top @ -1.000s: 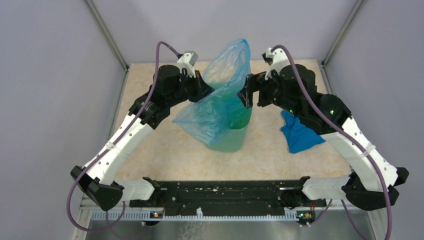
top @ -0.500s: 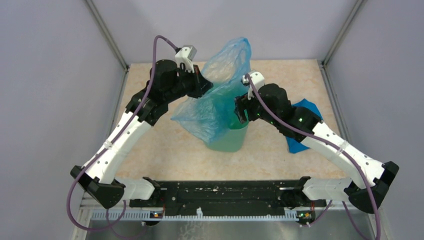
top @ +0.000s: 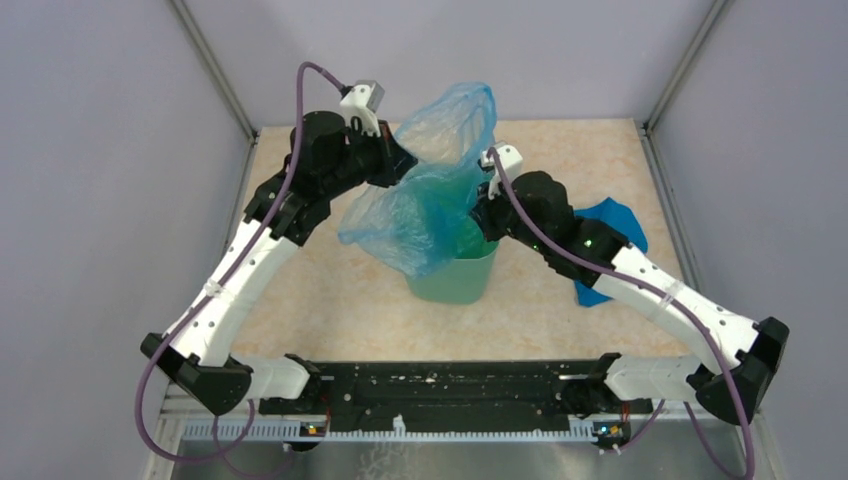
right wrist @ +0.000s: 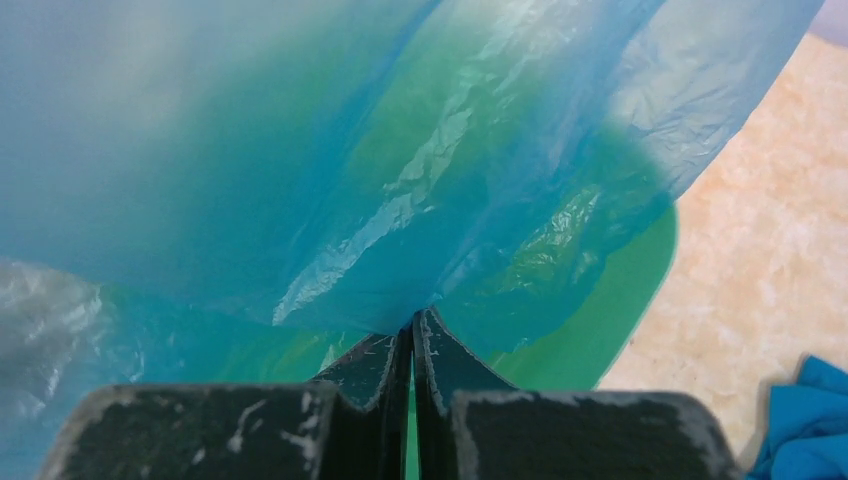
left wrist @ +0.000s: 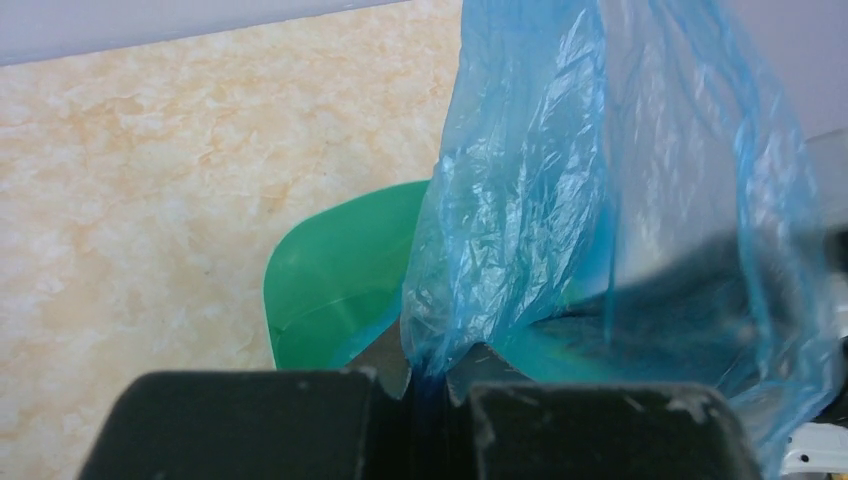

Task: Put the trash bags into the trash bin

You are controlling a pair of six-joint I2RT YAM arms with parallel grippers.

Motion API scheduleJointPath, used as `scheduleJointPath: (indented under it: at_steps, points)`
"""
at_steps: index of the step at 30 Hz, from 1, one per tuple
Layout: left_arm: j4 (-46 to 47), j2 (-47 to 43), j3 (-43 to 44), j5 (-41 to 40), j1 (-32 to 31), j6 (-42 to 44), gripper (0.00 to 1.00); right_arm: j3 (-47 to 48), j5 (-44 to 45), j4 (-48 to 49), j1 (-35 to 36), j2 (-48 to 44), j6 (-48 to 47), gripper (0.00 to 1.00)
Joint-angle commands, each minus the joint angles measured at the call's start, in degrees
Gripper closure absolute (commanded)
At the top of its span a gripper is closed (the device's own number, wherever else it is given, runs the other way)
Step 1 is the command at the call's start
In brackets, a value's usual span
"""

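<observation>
We hold the trash bag (top: pixel 425 205) over the trash bin (top: pixel 455 275), left gripper (left wrist: pixel 428 372) and right gripper (right wrist: pixel 412 340) both pinching film; it may billow outside the rim.

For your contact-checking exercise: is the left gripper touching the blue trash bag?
Touching. The left wrist view shows the left gripper with its fingers pinched shut on a fold of the trash bag.

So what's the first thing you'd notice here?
The big crinkly blue trash bag puffed up mid-table, pinched on either side by the left end effector and the right end effector. Under it stands the green trash bin, and a blue cloth lies to its right.
</observation>
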Motion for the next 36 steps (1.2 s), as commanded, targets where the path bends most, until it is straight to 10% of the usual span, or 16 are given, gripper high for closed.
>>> scheduleJointPath:
  at_steps: [1,9,24,36]
  points:
    - [1.52,1.58,2.2,0.53,1.27,0.91,1.0,-2.85,1.69,1.68,0.23,1.32,1.02,1.0]
    - [1.32,3.81,2.75,2.78,3.64,0.99,1.0,0.16,3.66,-3.87,0.29,0.26,2.08,1.0]
    - [1.27,8.33,6.95,5.72,4.79,1.26,1.0,20.14,-2.96,-18.52,1.52,-3.24,-0.03,0.3]
    - [-2.06,13.1,12.25,10.67,4.72,1.79,1.0,43.03,-12.17,-20.84,1.51,12.9,-6.81,0.24]
